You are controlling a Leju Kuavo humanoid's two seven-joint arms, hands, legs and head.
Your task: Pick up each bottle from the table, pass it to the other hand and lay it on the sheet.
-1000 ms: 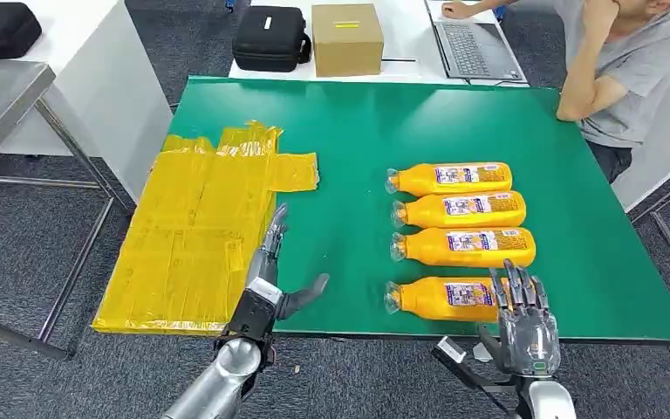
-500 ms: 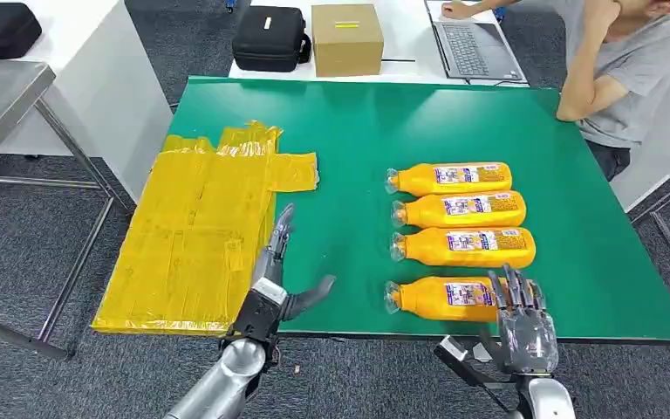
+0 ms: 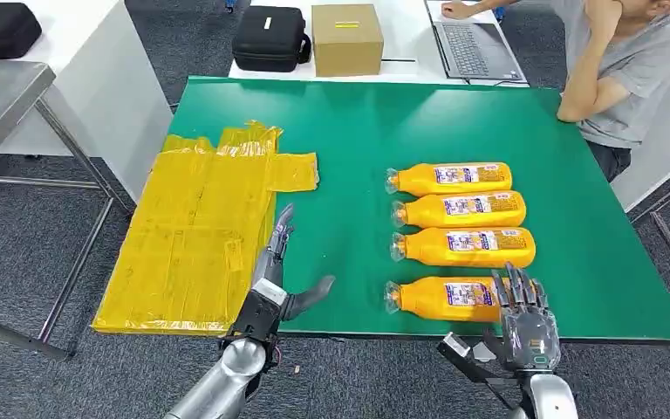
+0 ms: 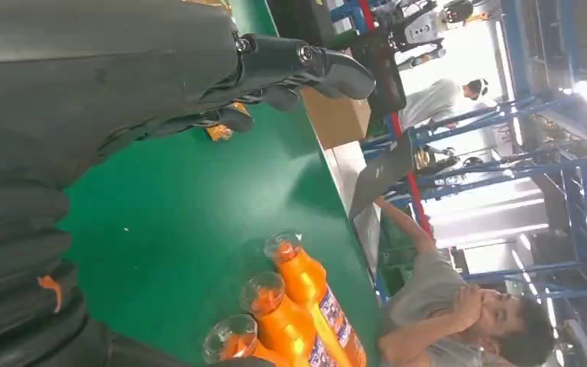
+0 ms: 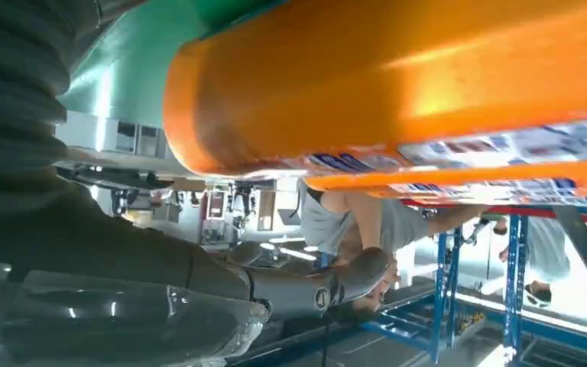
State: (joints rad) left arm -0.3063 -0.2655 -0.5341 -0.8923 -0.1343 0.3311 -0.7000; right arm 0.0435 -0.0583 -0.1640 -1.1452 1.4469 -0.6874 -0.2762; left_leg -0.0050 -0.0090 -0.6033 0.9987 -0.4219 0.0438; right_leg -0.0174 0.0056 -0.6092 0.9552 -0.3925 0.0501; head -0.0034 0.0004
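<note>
Four orange bottles lie side by side on the green table, caps pointing left. The nearest bottle lies by the front edge, with the others behind it. My right hand is at the nearest bottle's base end, fingers spread over it. In the right wrist view that bottle is very close, and the thumb stands apart from it. My left hand hovers open at the front edge beside the yellow sheet, holding nothing. The left wrist view looks across at the bottles' caps.
A person sits at the table's far right corner by a laptop. A cardboard box and a black case stand on the white table behind. A steel table stands to the left.
My right hand has slipped slightly back toward the table's front edge at the nearest bottle's base. My left hand has edged a little right. The bottles have not moved.
</note>
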